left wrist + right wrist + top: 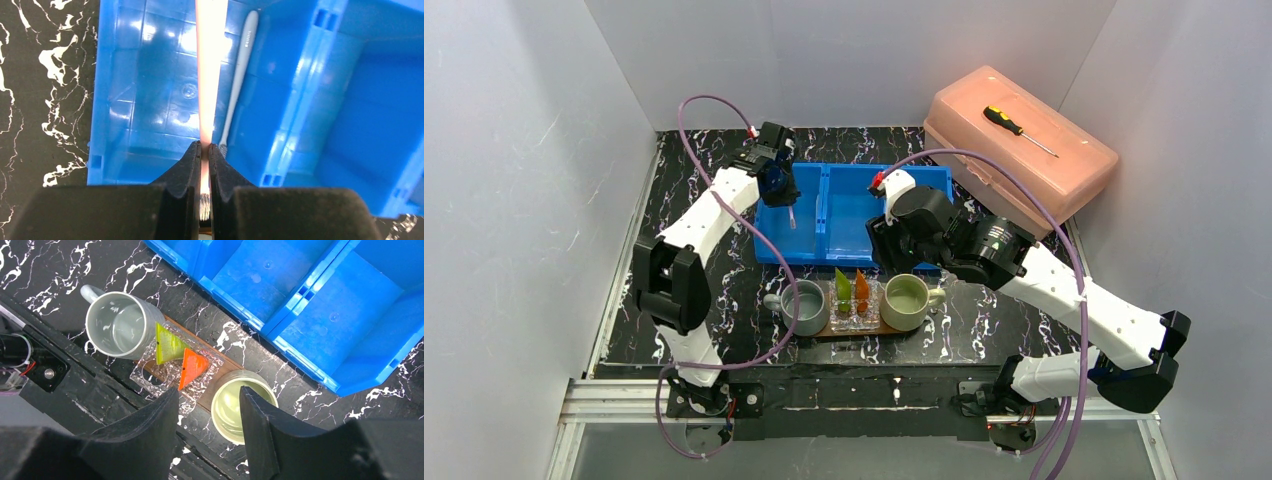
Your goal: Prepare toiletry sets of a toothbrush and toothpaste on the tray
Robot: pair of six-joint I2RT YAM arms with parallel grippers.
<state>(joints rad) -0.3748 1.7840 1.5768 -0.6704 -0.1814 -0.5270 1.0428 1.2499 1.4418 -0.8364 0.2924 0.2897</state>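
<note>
Left gripper (pixel 205 147) is clamped on a brush (pixel 210 70) over the bin's (pixel 310 105) left compartment. A second brush (pixel 241 70) lies on its floor, beside the first at 3 o'clock. Right gripper (pixel 209 392) hangs, jaws apart, over the green mug (pixel 232 409) at the tray's (pixel 226 371) 3 o'clock end. Grey mug (pixel 117 325) stands at the 9 o'clock end. Between them a holder (pixel 150 377) carries the green tube (pixel 167 345) and orange tube (pixel 192 367). The right arm (pixel 1044 280) spans the bin's right compartment. At the bin's 2 o'clock sits a pink box (pixel 1024 160) bearing a screwdriver (pixel 1016 127).

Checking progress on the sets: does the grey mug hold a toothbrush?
No, the right wrist view looks straight into the grey mug and shows only its bare inside.
</note>
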